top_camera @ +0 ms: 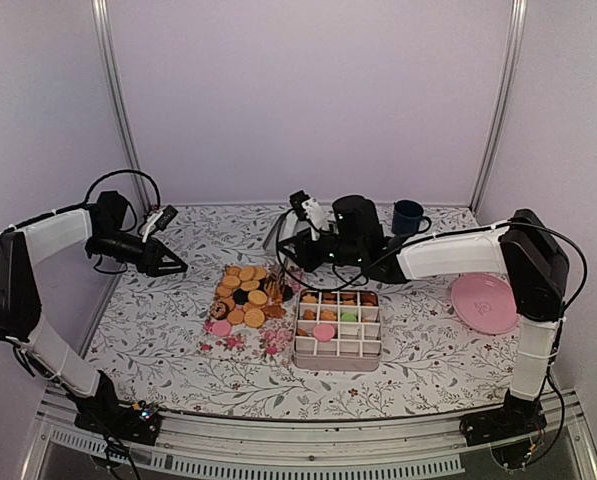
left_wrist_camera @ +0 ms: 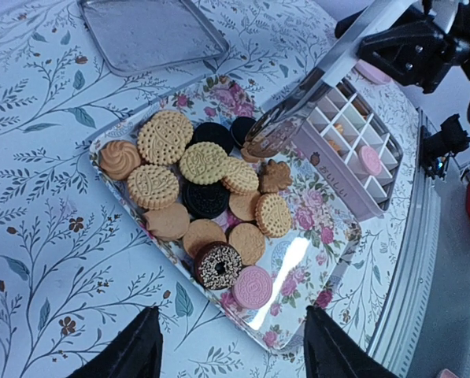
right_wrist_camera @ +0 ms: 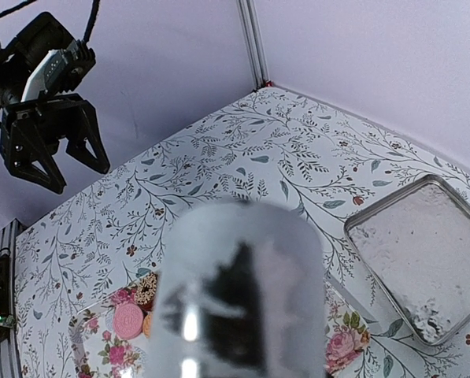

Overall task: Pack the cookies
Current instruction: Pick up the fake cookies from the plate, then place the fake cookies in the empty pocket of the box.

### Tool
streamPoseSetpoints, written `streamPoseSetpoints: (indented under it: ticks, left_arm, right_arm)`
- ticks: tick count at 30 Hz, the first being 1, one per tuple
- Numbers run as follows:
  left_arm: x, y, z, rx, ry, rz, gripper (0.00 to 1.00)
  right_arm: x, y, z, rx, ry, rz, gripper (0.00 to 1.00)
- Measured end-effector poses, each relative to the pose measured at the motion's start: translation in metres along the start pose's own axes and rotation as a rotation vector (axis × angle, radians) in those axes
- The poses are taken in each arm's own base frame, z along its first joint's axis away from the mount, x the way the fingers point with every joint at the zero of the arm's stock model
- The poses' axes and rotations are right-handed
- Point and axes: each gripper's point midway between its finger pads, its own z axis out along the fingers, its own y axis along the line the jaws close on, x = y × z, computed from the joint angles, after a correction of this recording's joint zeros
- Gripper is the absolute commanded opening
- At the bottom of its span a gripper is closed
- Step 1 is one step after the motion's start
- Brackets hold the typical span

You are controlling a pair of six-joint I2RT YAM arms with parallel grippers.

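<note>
We judge the cookies (left_wrist_camera: 207, 189) light, stiff and crumbly, so a hard squeeze could chip them. We would take each one by its rim. They lie heaped and overlapping on the floral tray (left_wrist_camera: 297, 260), beside the divided box (left_wrist_camera: 329, 153) that holds several more, and close neighbours crowd every pick. The right fingers (left_wrist_camera: 404, 51) grip metal tongs (left_wrist_camera: 294, 110) whose tips hover over the pile's far edge. The left fingers (left_wrist_camera: 136, 346) stand open and empty near the tray. A metal tray lies just beyond.

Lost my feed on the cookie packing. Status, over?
Left end effector open, empty, hovering. Right end effector shut on metal tongs, tips at cookies. Most cookies on tray. Nothing blocking.
</note>
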Motion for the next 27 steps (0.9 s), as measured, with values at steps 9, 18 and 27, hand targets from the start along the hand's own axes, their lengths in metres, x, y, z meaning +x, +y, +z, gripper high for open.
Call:
streamPoseSetpoints:
  ticks: [9,18,27]
  left_arm:
    - [0.0,-0.001,0.0,0.005,-0.002,-0.001,0.61]
    - [-0.001,-0.004,0.0,0.019,-0.007,-0.002,0.61]
    - [-0.002,-0.006,0.0,0.031,-0.014,0.008,0.61]
  right_arm:
    - [-0.02,0.007,-0.029,0.005,-0.012,-0.009,0.0]
    - [-0.089,0.036,-0.135,-0.009,-0.148,-0.076,0.0]
    - [-0.019,0.031,-0.174,0.02,0.053,-0.046,0.0]
